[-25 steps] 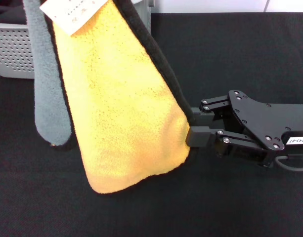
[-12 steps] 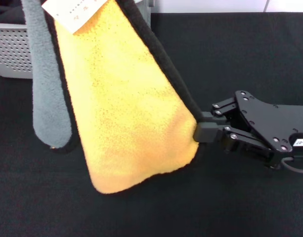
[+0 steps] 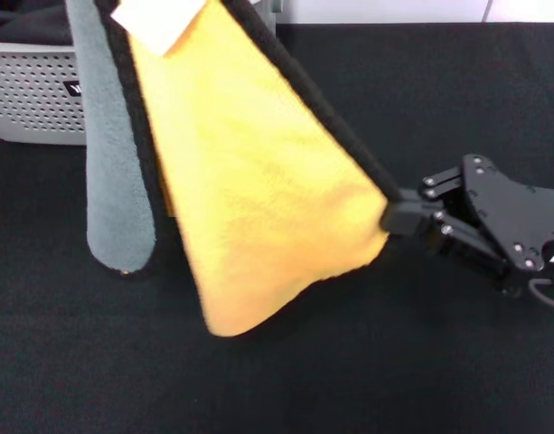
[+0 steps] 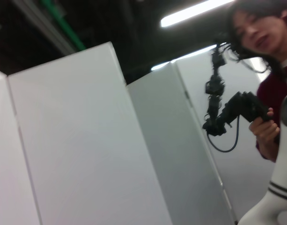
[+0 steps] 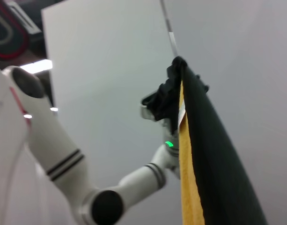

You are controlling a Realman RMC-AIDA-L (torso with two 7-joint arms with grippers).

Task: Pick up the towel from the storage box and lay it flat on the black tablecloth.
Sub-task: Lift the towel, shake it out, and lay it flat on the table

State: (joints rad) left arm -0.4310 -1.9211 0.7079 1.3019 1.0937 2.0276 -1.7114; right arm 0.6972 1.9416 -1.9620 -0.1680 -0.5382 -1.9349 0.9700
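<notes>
The towel (image 3: 258, 199) hangs in the air over the black tablecloth (image 3: 421, 362), yellow-orange face towards me, with a grey fold (image 3: 114, 181) at its left and a white label (image 3: 159, 20) at the top. Its top runs out of the head view. My right gripper (image 3: 396, 218) is shut on the towel's right corner and holds it out to the right. The right wrist view shows my left gripper (image 5: 167, 96) shut on the towel's upper corner, with the towel's edge (image 5: 213, 164) stretched between the two. The storage box (image 3: 32, 99) stands at the far left behind the towel.
The box has a black label (image 3: 73, 88) on its front wall. A white wall (image 3: 385, 9) runs along the tablecloth's far edge. The left wrist view shows white panels and a person (image 4: 260, 42) holding a controller.
My right gripper has moved to the right with the towel's corner, spreading the towel wider. The towel's top and grey fold have shifted a little to the right.
</notes>
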